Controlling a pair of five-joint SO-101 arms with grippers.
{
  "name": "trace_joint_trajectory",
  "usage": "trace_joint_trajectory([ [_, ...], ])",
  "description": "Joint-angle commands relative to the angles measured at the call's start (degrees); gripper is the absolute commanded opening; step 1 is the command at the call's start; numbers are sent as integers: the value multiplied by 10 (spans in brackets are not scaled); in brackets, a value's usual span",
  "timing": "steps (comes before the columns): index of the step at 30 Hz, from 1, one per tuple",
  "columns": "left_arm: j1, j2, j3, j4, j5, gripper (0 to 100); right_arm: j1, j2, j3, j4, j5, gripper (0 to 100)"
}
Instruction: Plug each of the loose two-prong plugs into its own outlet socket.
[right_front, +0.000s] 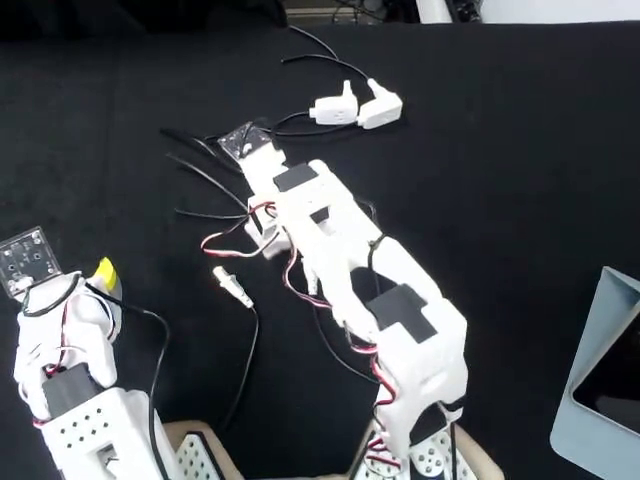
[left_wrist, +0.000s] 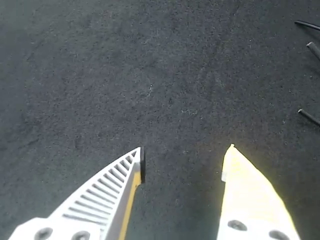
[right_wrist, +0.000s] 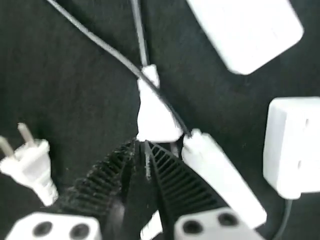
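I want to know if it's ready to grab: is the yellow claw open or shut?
Open. The left claw has its tips standing apart, with bare table between them, holding nothing.

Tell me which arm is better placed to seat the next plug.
Right. Its end effector appears to grip a white plug close to a socket block; the left end effector hangs open over black cloth.

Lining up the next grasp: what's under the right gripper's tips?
A white plug body lies at the right gripper tips, a black cord running across it. The shut gripper covers its near end, so its prongs, and whether it is gripped, cannot be seen.
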Motion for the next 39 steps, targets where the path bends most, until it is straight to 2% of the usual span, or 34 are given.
trace_joint_trajectory([
  [1,-1,-6,-3,5,4,260,7,-54,-11,7,-1,15],
  [4,-1,-6,-3,5,4,260,7,-64,-14,-1,-3,31],
  [8,-1,-6,-3,5,4,260,4,-58,-14,-11,-4,119],
  [21,-2,-6,-3,5,4,260,10,95,-158,-4,-18,120],
  [30,-2,-6,-3,5,3,260,26,148,-240,120,-18,120],
  [36,-2,-6,-3,5,3,260,-6,151,-233,133,-20,119],
  [39,-2,-6,-3,5,3,260,-19,150,-227,133,-31,46],
])
